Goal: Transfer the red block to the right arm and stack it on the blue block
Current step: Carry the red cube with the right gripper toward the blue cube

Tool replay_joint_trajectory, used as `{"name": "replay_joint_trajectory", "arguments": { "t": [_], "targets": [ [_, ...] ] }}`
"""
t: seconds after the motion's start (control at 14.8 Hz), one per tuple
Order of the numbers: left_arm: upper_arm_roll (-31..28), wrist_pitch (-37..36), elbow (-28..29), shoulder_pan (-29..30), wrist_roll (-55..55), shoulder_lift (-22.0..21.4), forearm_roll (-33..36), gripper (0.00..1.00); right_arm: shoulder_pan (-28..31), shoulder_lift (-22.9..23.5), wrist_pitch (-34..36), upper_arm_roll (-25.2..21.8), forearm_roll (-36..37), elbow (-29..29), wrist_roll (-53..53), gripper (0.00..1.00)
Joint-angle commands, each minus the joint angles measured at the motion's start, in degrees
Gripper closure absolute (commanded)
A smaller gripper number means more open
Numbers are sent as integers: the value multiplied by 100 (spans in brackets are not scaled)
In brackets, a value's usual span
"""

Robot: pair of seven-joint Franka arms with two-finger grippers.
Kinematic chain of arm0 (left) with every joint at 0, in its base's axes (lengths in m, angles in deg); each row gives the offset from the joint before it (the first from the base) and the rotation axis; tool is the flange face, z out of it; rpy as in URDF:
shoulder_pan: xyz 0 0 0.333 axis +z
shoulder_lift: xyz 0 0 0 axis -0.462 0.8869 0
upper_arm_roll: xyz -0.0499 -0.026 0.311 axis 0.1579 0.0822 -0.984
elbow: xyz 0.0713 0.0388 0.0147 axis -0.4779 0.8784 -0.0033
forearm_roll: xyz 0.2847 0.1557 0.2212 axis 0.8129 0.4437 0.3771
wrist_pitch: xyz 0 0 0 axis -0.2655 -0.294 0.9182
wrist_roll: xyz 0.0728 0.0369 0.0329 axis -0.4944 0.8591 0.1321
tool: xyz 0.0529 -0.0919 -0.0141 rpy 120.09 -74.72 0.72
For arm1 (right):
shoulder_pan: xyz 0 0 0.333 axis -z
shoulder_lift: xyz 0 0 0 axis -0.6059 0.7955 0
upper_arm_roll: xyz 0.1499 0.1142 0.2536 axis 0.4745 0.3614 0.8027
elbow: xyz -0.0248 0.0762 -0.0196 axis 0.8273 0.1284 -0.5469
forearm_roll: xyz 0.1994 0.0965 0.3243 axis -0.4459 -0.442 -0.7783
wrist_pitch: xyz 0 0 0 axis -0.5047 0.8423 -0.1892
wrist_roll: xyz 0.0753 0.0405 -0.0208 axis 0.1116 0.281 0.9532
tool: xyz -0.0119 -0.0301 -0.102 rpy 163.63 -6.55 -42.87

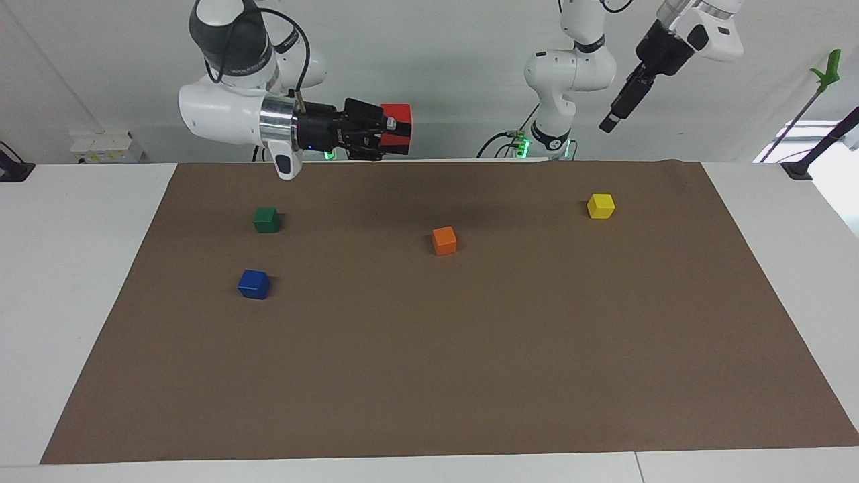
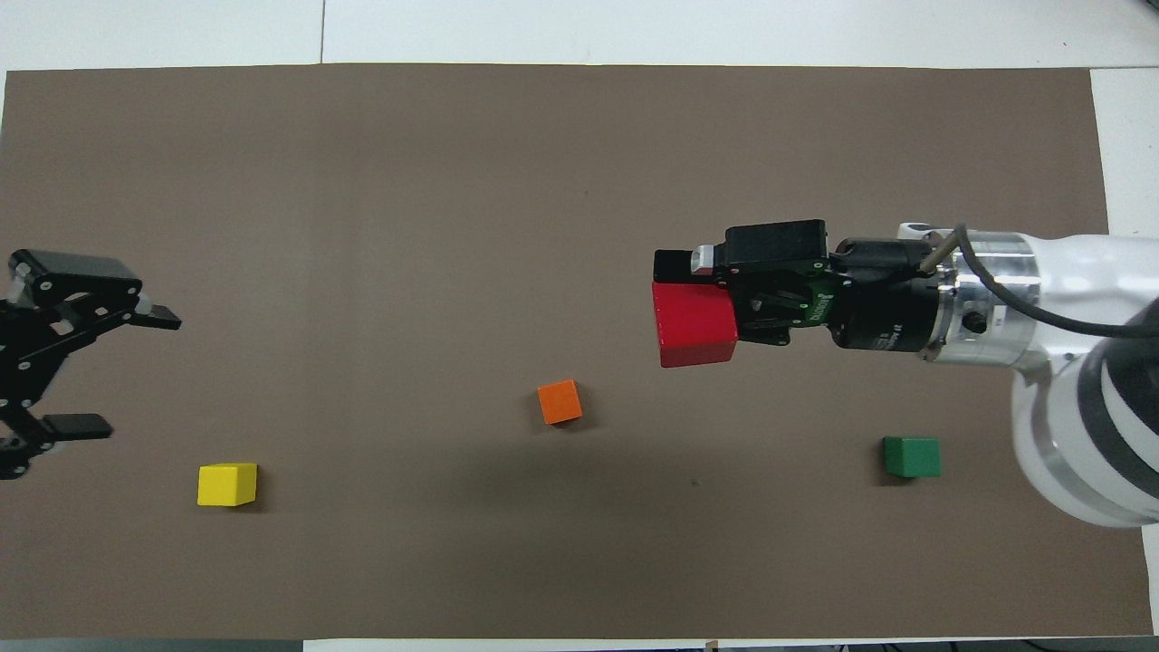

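Note:
My right gripper (image 1: 394,131) is shut on the red block (image 1: 397,115) and holds it high above the brown mat, with the fingers pointing sideways toward the left arm's end. In the overhead view the right gripper (image 2: 681,299) and the red block (image 2: 695,328) show above the mat between the orange and green cubes. The blue block (image 1: 254,284) sits on the mat at the right arm's end, farther from the robots than the green cube; the right arm hides it in the overhead view. My left gripper (image 1: 608,123) (image 2: 122,371) is open, empty and raised at its own end.
An orange cube (image 1: 443,240) (image 2: 560,402) sits mid-mat. A green cube (image 1: 266,219) (image 2: 912,456) lies near the blue block. A yellow cube (image 1: 600,205) (image 2: 227,484) lies at the left arm's end. The brown mat (image 1: 429,376) covers most of the white table.

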Motion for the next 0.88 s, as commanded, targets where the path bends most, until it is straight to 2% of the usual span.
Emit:
{"name": "replay_joint_trajectory", "arguments": {
  "t": [0.0, 0.2, 0.47, 0.81],
  "targets": [
    [-15, -57, 67, 183, -1619, -130, 646, 0, 106, -141, 90, 57, 1069, 246, -548, 100],
    [-33, 84, 137, 289, -2543, -130, 691, 0, 150, -256, 291, 48, 2298, 377, -803, 100],
    [-24, 49, 304, 316, -4151, -227, 1252, 0, 300, -230, 626, 48, 4091, 712, -848, 100],
    [-24, 75, 410, 316, -4304, -262, 1412, 0, 273, -116, 644, 83, 6333, 932, -918, 100]
  ]
}}
